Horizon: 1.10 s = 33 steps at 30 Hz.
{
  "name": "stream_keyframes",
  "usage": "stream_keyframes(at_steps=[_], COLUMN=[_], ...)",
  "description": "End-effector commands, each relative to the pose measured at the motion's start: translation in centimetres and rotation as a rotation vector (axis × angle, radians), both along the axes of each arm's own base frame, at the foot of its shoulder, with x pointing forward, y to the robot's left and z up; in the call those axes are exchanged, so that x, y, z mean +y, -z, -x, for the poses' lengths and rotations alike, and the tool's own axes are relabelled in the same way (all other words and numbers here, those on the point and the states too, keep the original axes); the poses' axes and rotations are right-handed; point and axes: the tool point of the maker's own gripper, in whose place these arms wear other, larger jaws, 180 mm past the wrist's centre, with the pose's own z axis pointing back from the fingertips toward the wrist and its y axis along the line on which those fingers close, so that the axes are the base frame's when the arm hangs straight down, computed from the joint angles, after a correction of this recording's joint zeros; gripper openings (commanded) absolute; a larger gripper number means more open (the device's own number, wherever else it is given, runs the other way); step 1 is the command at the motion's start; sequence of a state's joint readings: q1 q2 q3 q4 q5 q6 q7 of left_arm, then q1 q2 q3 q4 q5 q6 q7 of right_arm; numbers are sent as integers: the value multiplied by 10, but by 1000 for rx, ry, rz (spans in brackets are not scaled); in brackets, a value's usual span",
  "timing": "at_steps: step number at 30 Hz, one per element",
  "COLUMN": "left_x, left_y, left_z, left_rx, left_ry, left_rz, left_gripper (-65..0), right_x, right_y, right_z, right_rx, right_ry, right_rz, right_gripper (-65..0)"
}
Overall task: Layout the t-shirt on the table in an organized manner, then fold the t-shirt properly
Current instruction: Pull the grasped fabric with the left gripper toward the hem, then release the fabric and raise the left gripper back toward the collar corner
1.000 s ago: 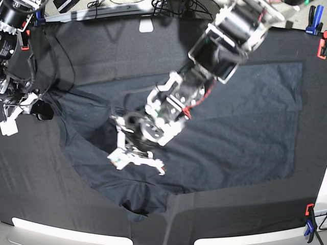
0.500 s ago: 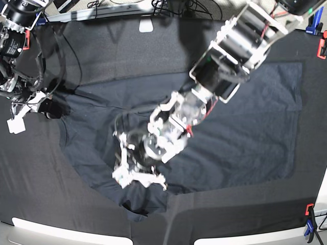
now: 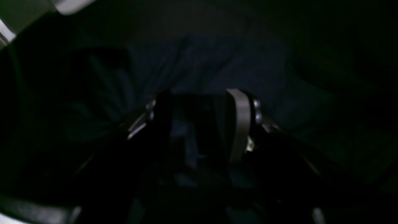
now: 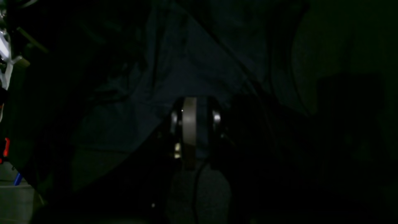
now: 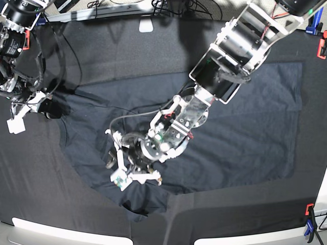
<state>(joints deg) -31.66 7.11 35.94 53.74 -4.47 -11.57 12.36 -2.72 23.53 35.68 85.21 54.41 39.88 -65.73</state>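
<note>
Left gripper (image 5: 134, 174) spread open over t-shirt (image 5: 245, 117)

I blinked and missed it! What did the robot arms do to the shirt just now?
The left end effector slid above the t-shirt toward the table's near edge, jaws apart. The right end effector moved in slightly at the shirt's left edge. The shirt's spread-out right half stayed put.

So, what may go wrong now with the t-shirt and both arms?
1. The left tool is open and well above the bunched lower part of the t-shirt; coming down and closing there may catch several layers.
2. The right tool looks shut at the shirt's left edge; pulling could drag the shirt and wrinkle the table cloth.
</note>
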Motion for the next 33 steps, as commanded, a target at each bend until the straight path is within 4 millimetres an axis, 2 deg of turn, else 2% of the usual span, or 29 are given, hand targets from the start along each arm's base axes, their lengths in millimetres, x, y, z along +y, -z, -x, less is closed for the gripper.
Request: stream_keyframes(at_steps=[1, 4, 6, 11, 12, 14, 16, 18, 20, 23, 26, 29, 33], left_x=[-10, -5, -3, 9, 14, 26, 47, 77, 113, 170, 216, 246, 269], left_y=[-34, -29, -21, -8, -6, -2, 2, 3, 2, 0, -2, 6, 26], left_z=[-10, -14, -13, -13, -13, -11, -9, -7, -5, 6, 25, 48, 76], left_rx=[-75, -79, -47, -11, -9, -5, 3, 2, -3, -5, -21, -14, 24], left_ry=[-8, -38, -43, -58, -63, -80, -117, -173, -244, -346, -412, -450, -492], left_rz=[49, 11, -24, -50, -52, -58, -48, -27, -10, -2, -22, -56, -85], left_gripper=[-401, -401, -401, -401, -401, -401, -401, -401, -401, -401, -401, -401, -401], right_x=[-4, -3, -1, -3, 0, 12, 28, 41, 52, 68, 67, 63, 69], right_y=[-18, -18, -27, -56, -58, -63, -67, -63, -61, -73, -83, -80, -80], right_z=[-9, -9, -16, -49, -55, -68, -83, -96, -110, -132, -158, -180, -203], right_rx=[-59, -62, -95, -173, -177, -196, -221, -206, -197, -223, -204, -145, -85], right_ry=[-2, -1, -3, -10, -20, -55, -96, -140, -184, -232, -208, -169, -154], right_rz=[5, 3, -18, 29, 44, 47, 40, 96, 158, 202, 261, 254, 165], right_gripper=[-588, -588, -588, -588, -578, -509, -427, -382, -380, -380, -380, -380, -381])
